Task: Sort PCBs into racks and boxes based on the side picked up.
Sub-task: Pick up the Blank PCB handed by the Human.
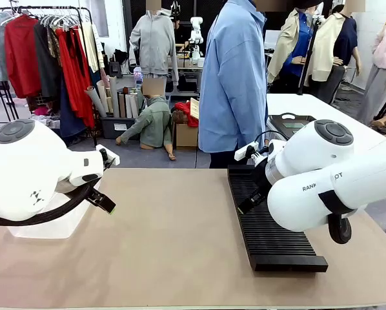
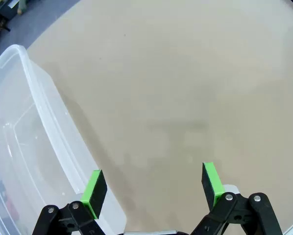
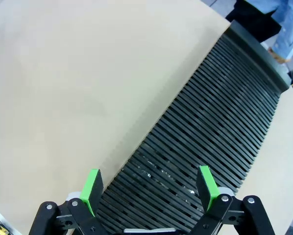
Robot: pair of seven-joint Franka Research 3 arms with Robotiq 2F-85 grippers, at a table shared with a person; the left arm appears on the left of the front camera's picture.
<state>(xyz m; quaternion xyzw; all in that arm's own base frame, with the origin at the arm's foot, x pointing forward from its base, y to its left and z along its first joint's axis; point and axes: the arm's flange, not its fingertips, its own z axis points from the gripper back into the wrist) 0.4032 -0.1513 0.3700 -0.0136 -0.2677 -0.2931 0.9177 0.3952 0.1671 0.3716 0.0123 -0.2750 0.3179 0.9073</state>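
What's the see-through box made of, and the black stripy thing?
The box looks like plastic: cloudy-clear, smooth and a bit shiny, and you can see through its walls. The rack looks like dull black moulded plastic with even ribs, though it might be painted metal.

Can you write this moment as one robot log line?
left gripper: open, above table beside tub | right gripper: open, over rack | both empty

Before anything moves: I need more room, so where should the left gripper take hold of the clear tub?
Likely best: grip the clear tub by the rolled rim of its long wall nearest the left gripper, coming down from above, one finger inside, one outside. That wall is thin and upright, the top open.
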